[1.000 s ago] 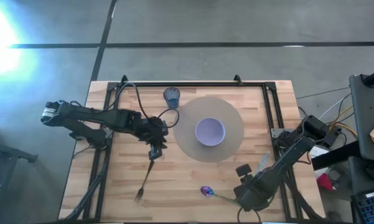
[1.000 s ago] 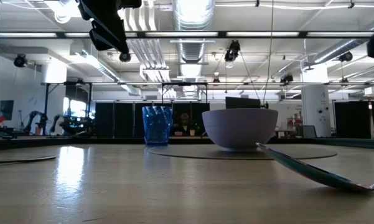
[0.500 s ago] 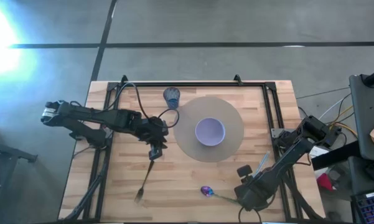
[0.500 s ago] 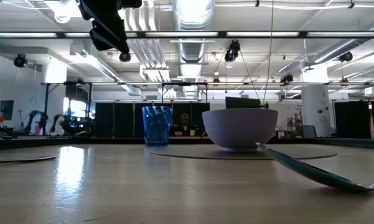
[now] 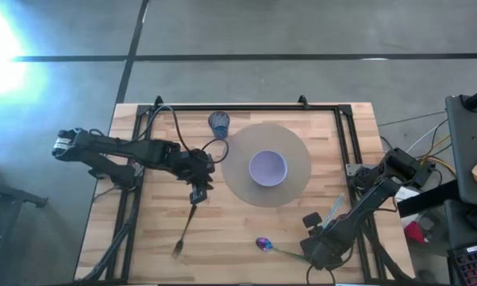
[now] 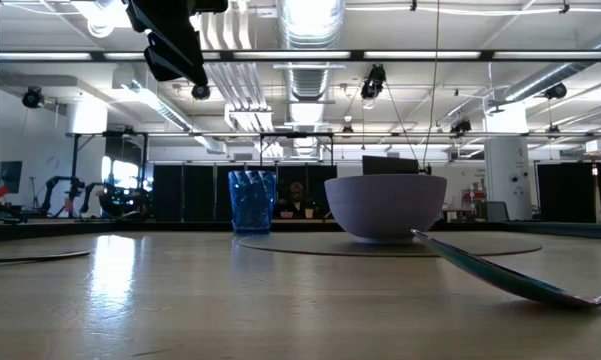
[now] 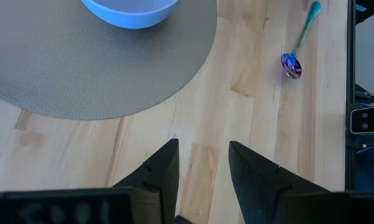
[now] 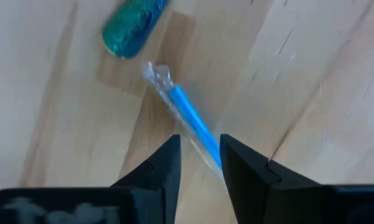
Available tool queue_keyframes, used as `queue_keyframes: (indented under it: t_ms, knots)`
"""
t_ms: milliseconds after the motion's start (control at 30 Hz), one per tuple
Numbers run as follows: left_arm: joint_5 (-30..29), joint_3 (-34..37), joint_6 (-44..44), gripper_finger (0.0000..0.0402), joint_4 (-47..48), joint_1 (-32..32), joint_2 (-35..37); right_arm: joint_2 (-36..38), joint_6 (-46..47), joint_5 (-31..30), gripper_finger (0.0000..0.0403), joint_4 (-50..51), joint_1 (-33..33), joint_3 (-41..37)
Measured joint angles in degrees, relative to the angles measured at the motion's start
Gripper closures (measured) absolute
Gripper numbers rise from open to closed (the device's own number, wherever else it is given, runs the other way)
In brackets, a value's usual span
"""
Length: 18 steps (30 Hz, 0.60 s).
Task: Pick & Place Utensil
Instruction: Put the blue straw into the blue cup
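Note:
An iridescent spoon with a teal handle lies flat near the table's near edge; the low view shows the spoon close up, and the left wrist view shows the spoon. A dark fork lies flat left of it. My left gripper hangs open high over the fork's far end, and its fingers hold nothing. My right gripper is open by the spoon's handle end. In its wrist view my right gripper stands astride a blue stick in a clear wrapper.
A lilac bowl sits on a round grey mat at the table's middle. A blue cup stands beyond the mat's left edge. The blue stick lies right of the mat. A black frame borders the far and side edges.
My right arm has shifted slightly toward the table's near edge, and its dark bulk has left the right edge of the low view. The spoon, the fork and the blue stick lie where they were.

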State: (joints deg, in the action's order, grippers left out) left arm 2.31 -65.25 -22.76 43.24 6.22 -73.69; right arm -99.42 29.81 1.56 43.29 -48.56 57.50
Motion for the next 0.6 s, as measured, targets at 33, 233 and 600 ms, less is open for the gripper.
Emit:
queue_keyframes:
  t_ms: [33, 233, 600]
  knots:
    - [0.0, 0.0, 0.0, 0.0271, 0.0, 0.0, 0.0, 0.0, 0.0, 0.0, 0.0299, -0.4, 0.0, -0.3]
    - [0.0, 0.0, 0.0, 0.0271, -0.3, 0.0, 0.0, 0.0, -0.4, -0.3, 0.0304, -0.9, 0.1, -1.8]
    - [0.0, 0.0, 0.0, 0.0271, -0.4, 0.0, 0.0, 0.3, -0.4, -1.5, 0.0317, -3.3, 0.1, -3.6]
